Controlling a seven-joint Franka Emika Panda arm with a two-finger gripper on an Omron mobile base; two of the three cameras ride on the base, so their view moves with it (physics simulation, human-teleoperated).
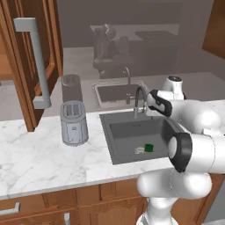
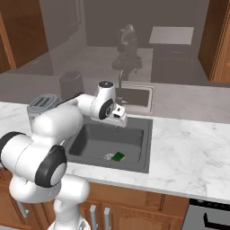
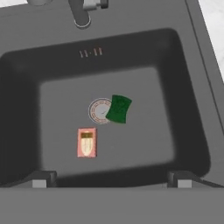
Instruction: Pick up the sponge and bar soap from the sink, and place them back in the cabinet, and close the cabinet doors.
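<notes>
sink (image 1: 115,137): in the left base view our arm covers its right side.
bar soap (image 1: 139,150): lower middle, plain to see in the hand view as a pink bar with a cream face.
cabinet door (image 1: 26,66): upper left, cut off by the top and left edges.
toaster (image 2: 41,104): at the left in the right base view, our arm hides its lower part.

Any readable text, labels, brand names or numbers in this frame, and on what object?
None can be read.
bar soap: a small brownish mark on its cream face, too blurred to read.
sink: four short marks on the back wall are slots, not characters.
toaster: plain, no label visible.
</notes>
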